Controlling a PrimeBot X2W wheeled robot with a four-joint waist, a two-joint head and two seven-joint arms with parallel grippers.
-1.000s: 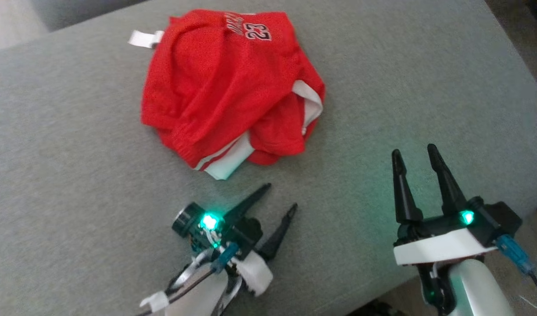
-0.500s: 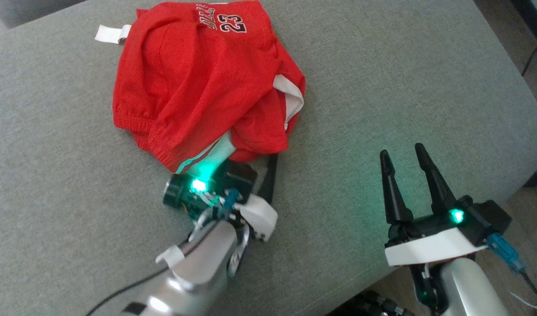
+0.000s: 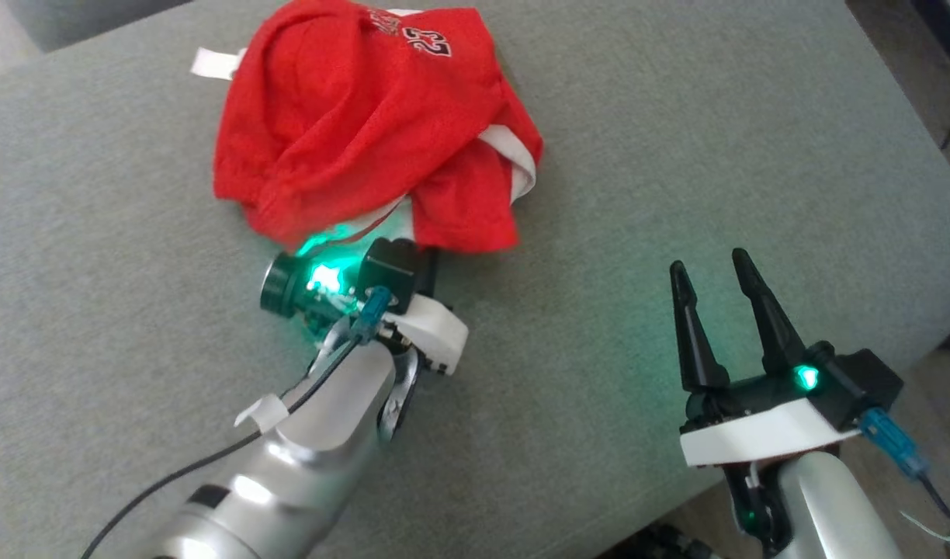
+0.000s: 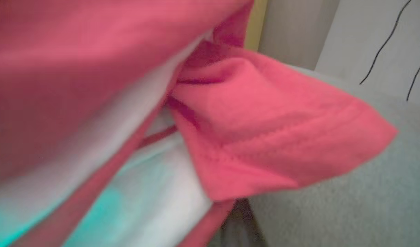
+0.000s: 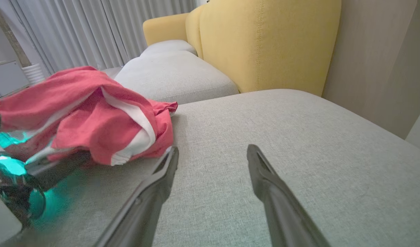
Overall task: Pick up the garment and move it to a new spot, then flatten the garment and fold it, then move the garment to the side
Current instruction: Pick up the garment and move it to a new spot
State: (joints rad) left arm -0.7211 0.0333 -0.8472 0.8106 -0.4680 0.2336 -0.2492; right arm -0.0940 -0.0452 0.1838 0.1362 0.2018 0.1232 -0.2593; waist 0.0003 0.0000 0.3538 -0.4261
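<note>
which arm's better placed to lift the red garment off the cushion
Left. The left arm has its jaws shut on the near edge of the red garment, ready to lift. The right arm holds its jaws open over the cushion, apart from the cloth.

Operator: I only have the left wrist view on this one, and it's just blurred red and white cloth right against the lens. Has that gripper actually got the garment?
Observer: In the head view the left gripper is shut at the near hem of the garment. Its fingers are tucked under the cloth, so it appears to be gripping it.
Operator: And where is the other arm?
Observer: The right gripper is open over bare grey cushion, to the right of the garment and apart from it.
</note>
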